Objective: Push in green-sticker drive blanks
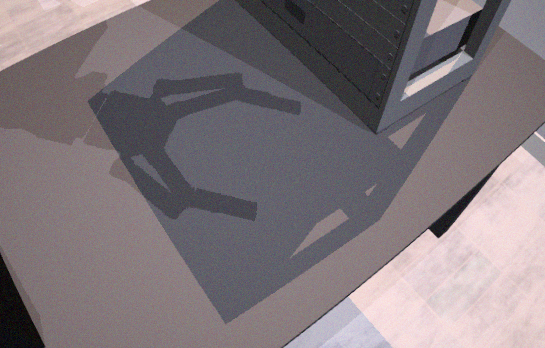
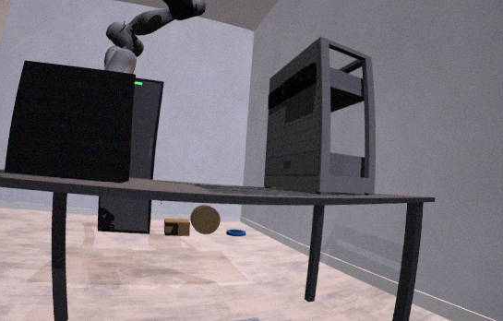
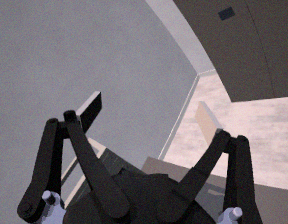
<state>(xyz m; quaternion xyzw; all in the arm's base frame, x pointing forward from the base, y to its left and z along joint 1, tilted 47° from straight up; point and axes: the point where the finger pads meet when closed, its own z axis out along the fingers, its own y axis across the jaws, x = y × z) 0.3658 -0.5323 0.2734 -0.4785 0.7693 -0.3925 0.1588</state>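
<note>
In the wrist view the gripper (image 3: 138,163) fills the bottom of the frame, its dark fingers splayed as wide as they go, and there's nothing between them. Beyond them it's grey wall, a strip of pale floor and a dark cabinet at upper right, with the rack and table low in the frame.

From the top view, the table (image 1: 88,280) runs corner to corner, a flat matte brown slab with a big grey patch of shade across its middle, and in that shade lies the gripper's forked shadow (image 1: 173,145), prongs aimed toward the right. Pale, blotchy floor (image 1: 488,280) shows at lower right.

At the top right of that frame sits the rack (image 1: 403,85), a boxy grey frame with open sides, well apart from the shadow. Its dark front, ribbed with thin horizontal slats, faces lower left.

In the exterior view the rack stands upright at centre right, taller than wide, on the thin table with its slim dark legs. A dark band (image 2: 293,88) crosses its upper front; too small to tell which blanks stick out. The arm (image 2: 141,28) reaches along the top left, above a big black box (image 2: 69,122).
</note>
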